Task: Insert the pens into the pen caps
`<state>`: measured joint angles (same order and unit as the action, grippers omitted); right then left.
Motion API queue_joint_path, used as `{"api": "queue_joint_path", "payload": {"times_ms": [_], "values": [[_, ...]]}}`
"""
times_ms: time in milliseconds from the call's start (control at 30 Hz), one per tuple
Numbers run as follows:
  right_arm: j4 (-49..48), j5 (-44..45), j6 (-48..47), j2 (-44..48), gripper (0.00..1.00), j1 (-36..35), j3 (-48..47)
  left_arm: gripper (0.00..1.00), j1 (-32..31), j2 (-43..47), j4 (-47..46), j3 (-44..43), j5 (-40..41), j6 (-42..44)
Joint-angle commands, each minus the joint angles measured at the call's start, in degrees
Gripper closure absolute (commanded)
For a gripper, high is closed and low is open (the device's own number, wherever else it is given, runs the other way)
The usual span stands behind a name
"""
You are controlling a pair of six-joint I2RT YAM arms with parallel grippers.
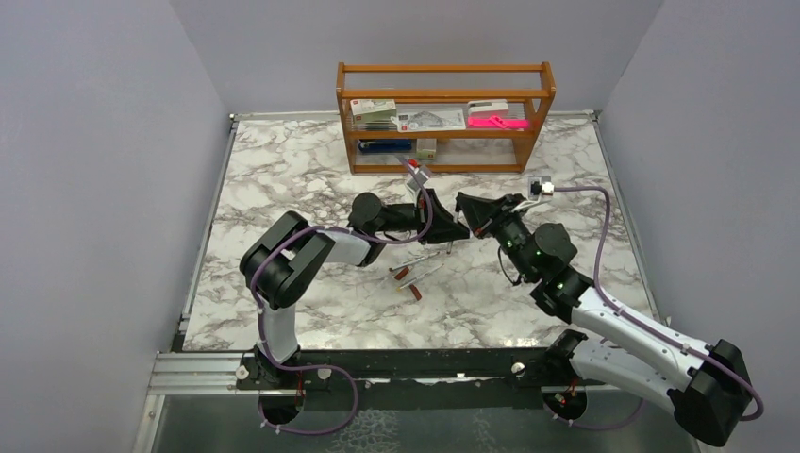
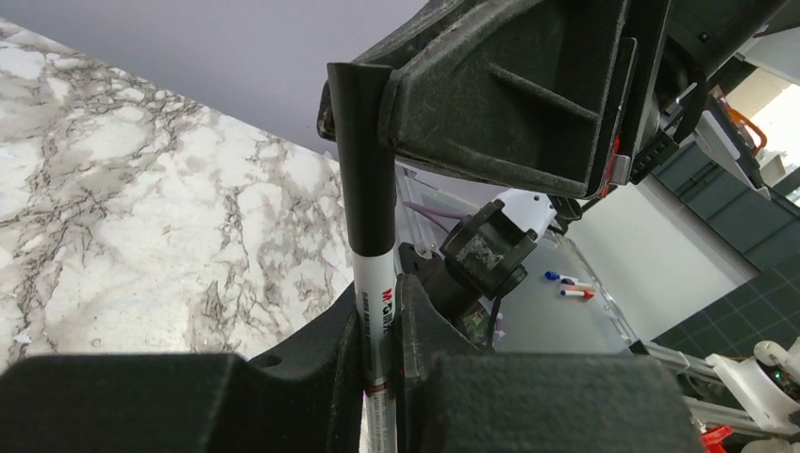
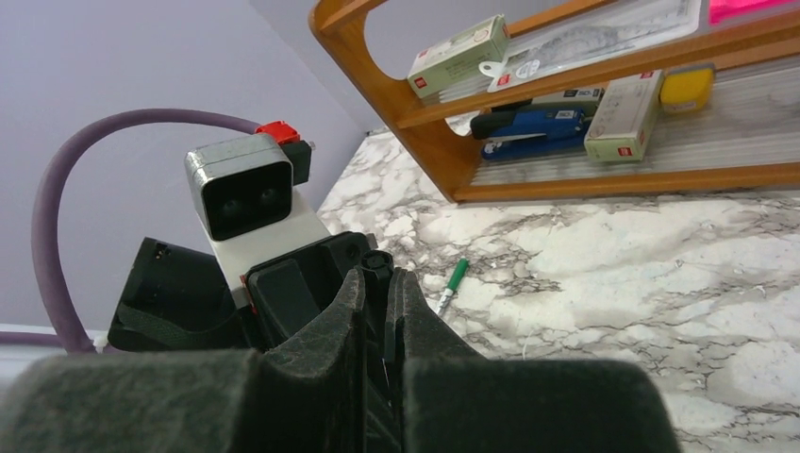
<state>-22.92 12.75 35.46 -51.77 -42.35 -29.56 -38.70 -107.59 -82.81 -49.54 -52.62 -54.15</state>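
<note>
Top view: left claw [image 1: 445,225] and right claw [image 1: 469,215] nose to nose mid-table; what they pinch is too small to tell here. Just below, nearer left arm: loose pens [image 1: 426,268], two or three, side by side; red-brown caps [image 1: 402,274], two.

Left wrist: left claw clamped on held pen [image 2: 379,316], long axis aimed straight into right claw. Black cap [image 2: 364,160] over tip, in line. Straight push along axis looks next.

Right wrist: right claw squeezed on black cap, seen end-on. One green cap [image 3: 457,275] on table beyond, maybe already on a pen.
</note>
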Motion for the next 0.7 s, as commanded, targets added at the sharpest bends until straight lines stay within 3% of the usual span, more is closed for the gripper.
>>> {"api": "queue_joint_path", "payload": {"times_ms": [0, 400, 667], "values": [[20.42, -15.71, 2.85, -3.74, 0.99, -2.89, 5.93, 1.00, 1.92, 3.72, -13.35, -9.06, 11.20, 1.80], [21.45, -15.66, 1.90, -4.97, 0.99, -2.90, 6.78, 1.00, 5.19, 4.08, -11.51, -13.08, 8.51, 1.57], [20.93, -10.33, 1.83, 1.76, 0.99, -2.92, 6.39, 1.00, 5.25, 3.03, -11.36, -8.14, 8.04, 2.77]]}}
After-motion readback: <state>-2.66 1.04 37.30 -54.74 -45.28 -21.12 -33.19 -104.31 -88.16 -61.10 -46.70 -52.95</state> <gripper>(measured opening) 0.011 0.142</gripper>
